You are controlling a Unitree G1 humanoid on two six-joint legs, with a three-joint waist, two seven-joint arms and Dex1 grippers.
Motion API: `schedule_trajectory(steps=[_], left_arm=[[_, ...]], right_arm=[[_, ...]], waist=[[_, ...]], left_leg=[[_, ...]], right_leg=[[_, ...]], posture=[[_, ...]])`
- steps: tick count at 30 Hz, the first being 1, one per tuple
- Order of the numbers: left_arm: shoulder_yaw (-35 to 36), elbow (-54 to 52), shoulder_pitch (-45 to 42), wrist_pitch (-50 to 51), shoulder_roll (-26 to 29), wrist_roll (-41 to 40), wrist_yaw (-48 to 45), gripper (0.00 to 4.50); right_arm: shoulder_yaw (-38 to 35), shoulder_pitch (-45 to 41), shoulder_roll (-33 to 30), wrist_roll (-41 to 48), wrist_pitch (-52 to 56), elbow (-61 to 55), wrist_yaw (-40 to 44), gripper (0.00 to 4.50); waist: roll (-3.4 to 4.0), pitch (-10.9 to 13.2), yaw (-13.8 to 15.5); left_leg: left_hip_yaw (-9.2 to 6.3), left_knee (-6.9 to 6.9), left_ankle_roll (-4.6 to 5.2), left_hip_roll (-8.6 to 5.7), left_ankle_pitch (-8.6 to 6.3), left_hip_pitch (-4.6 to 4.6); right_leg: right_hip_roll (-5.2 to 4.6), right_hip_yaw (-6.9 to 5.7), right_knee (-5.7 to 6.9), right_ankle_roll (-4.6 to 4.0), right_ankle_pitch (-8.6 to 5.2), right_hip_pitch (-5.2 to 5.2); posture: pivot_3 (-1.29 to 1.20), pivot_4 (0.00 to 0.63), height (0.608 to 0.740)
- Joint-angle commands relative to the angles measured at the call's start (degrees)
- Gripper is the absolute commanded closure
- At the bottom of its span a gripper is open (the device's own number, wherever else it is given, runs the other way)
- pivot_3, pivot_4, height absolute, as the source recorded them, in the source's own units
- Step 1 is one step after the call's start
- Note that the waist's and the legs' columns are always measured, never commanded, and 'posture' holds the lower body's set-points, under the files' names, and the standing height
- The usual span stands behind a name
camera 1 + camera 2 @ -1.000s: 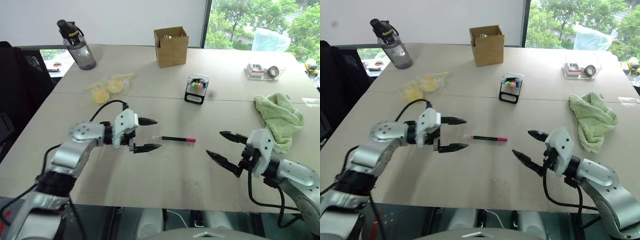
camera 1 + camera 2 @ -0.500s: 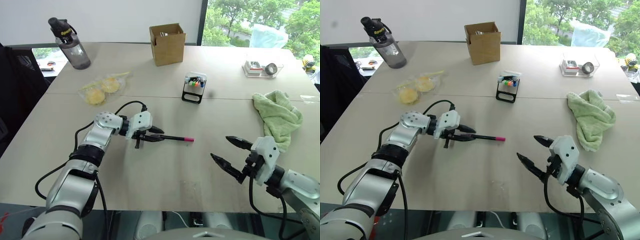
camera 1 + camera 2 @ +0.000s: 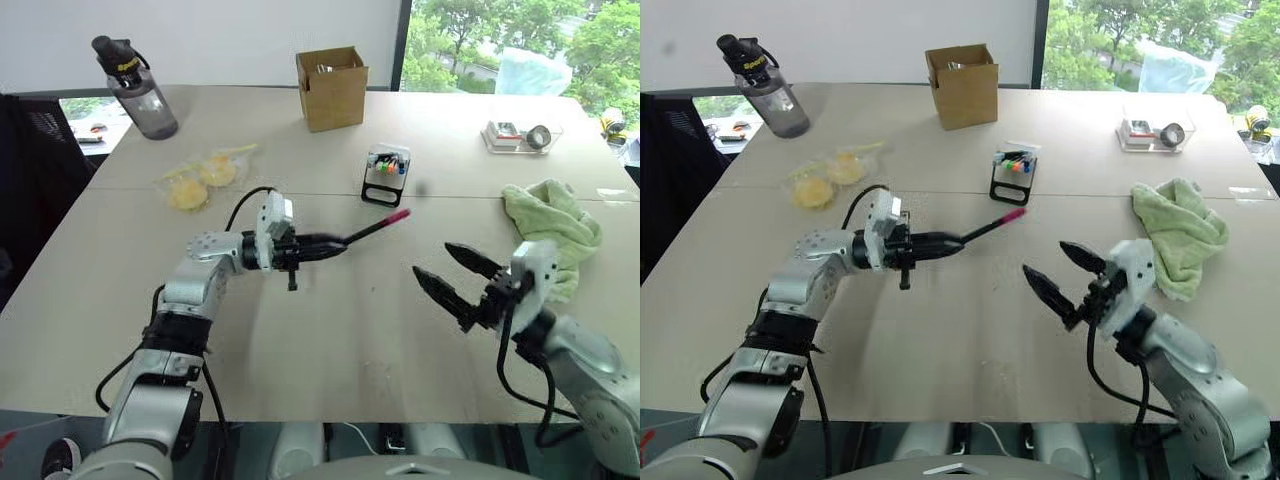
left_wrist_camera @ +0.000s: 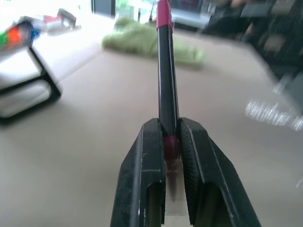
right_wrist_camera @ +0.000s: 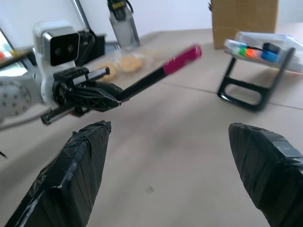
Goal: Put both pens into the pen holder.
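My left gripper [image 3: 330, 245] is shut on a slim black pen [image 3: 372, 228] with a pink cap, held off the table and slanting up to the right. Its pink tip points toward the pen holder [image 3: 385, 176], a small black stand with a clear upper part showing coloured marker caps, farther back on the table. The left wrist view shows the pen [image 4: 166, 80] clamped between the fingers [image 4: 144, 179]. My right gripper [image 3: 458, 274] hovers open above the table at the right, nothing between its fingers [image 5: 80, 175]; its wrist view faces the pen [image 5: 161, 73] and the holder [image 5: 255, 71].
A brown cardboard box [image 3: 332, 88] stands at the back centre, a water bottle [image 3: 135, 86] back left, yellow items in a bag [image 3: 205, 178] left of centre. A green cloth [image 3: 555, 228] lies right, a clear tray [image 3: 520, 137] behind it.
My left gripper went to the pen on the table, shut on it and lifted it, swinging the pink tip up toward the holder. The right gripper rose a little, still open.
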Motion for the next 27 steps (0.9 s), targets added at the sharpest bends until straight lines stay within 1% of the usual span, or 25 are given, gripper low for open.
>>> schedule_trajectory(steps=[1, 6, 11, 13, 14, 15, 17, 18, 21, 22, 27], left_arm=[[3.74, -11.73, 3.03, 9.93, -3.29, -9.76, 9.18, 4.47], [5.7, -15.53, 4.34, 13.99, -5.72, -14.16, 14.5, 4.47], [6.03, -16.03, 3.88, 14.93, -6.75, -15.45, 16.79, 4.47], [6.05, -15.65, 3.67, 14.53, -7.04, -15.44, 17.06, 4.5], [6.09, -15.44, 3.54, 14.41, -7.43, -15.56, 17.37, 4.5], [6.17, -15.32, 3.44, 14.4, -7.81, -15.76, 17.65, 4.5], [5.77, -15.13, 3.28, 14.02, -8.95, -15.64, 18.31, 4.5], [5.52, -15.15, 3.33, 13.82, -9.48, -15.55, 18.56, 4.5], [5.16, -15.6, 3.87, 13.52, -10.99, -15.43, 19.41, 4.5], [5.05, -15.92, 4.27, 13.51, -11.3, -15.4, 19.58, 4.5], [5.03, -16.63, 5.68, 14.0, -12.11, -15.82, 21.01, 4.5]], right_arm=[[-0.96, -9.9, 4.33, 10.54, 3.51, 3.52, -6.16, 0.23], [-2.29, -21.11, 9.99, 18.16, 3.69, 10.19, -11.95, 0.23], [-2.93, -26.55, 12.89, 21.38, 3.0, 14.34, -14.96, 0.23], [-3.17, -27.39, 14.4, 22.28, 2.24, 15.01, -16.23, 0.76], [-3.24, -27.72, 15.36, 22.74, 1.84, 15.19, -17.07, 1.18], [-3.19, -27.91, 16.21, 23.06, 1.59, 15.24, -17.89, 1.41], [-2.24, -27.66, 18.14, 23.0, 1.11, 14.73, -19.47, 2.43], [-1.75, -27.37, 19.08, 22.95, 0.84, 14.4, -20.22, 2.86], [-0.99, -26.9, 21.81, 21.73, -0.62, 13.84, -22.46, 4.33], [-0.91, -26.87, 22.46, 21.41, -1.06, 13.76, -22.97, 4.48], [-0.51, -27.2, 23.48, 20.85, -2.08, 13.63, -23.92, 4.47]], waist=[[0.01, 0.01, -0.29], [0.03, 0.03, -0.39], [0.05, 0.04, -0.32], [0.05, 0.04, -0.32], [0.05, 0.04, -0.32], [0.05, 0.04, -0.32], [0.05, 0.04, -0.33], [0.05, 0.04, -0.33], [0.06, 0.04, -0.37], [0.06, 0.05, -0.41], [0.07, 0.05, -0.42]], left_leg=[[0.0, 0.0, 0.01, 0.0, 0.0, 0.01], [-0.11, 0.01, 0.05, -0.11, -0.02, 0.04], [-0.17, 0.0, 0.01, -0.14, 0.0, -0.01], [-0.17, -0.01, 0.01, -0.16, 0.0, -0.03], [-0.17, -0.01, 0.02, -0.15, -0.01, -0.04], [-0.17, -0.01, 0.02, -0.15, -0.01, -0.04], [-0.18, -0.02, 0.02, -0.15, -0.01, -0.04], [-0.18, -0.02, 0.03, -0.15, -0.02, -0.04], [-0.19, -0.02, 0.05, -0.15, -0.03, -0.03], [-0.2, -0.02, 0.05, -0.14, -0.03, -0.04], [-0.21, -0.03, 0.04, -0.14, -0.02, -0.05]], right_leg=[[0.01, 0.01, 0.01, 0.0, 0.0, 0.01], [0.06, -0.01, 0.06, 0.0, 0.02, 0.04], [0.09, -0.05, 0.0, 0.0, 0.02, 0.04], [0.07, -0.04, -0.02, 0.0, 0.02, 0.03], [0.05, -0.04, -0.03, 0.0, 0.02, 0.03], [0.05, -0.04, -0.03, 0.0, 0.02, 0.03], [0.02, -0.04, -0.03, 0.0, 0.02, 0.03], [0.01, -0.04, -0.02, 0.01, 0.02, 0.03], [0.01, -0.04, -0.01, 0.01, 0.02, 0.03], [0.01, -0.04, -0.01, 0.01, 0.02, 0.02], [0.01, -0.04, -0.02, 0.01, 0.02, 0.01]], posture=[[0.0, 0.15, 0.736], [0.0, 0.15, 0.736], [0.0, 0.15, 0.736], [0.0, 0.15, 0.736], [0.0, 0.15, 0.736], [0.0, 0.15, 0.736], [0.0, 0.15, 0.736], [0.0, 0.15, 0.736], [0.0, 0.15, 0.736], [0.0, 0.15, 0.736], [0.0, 0.15, 0.736]])
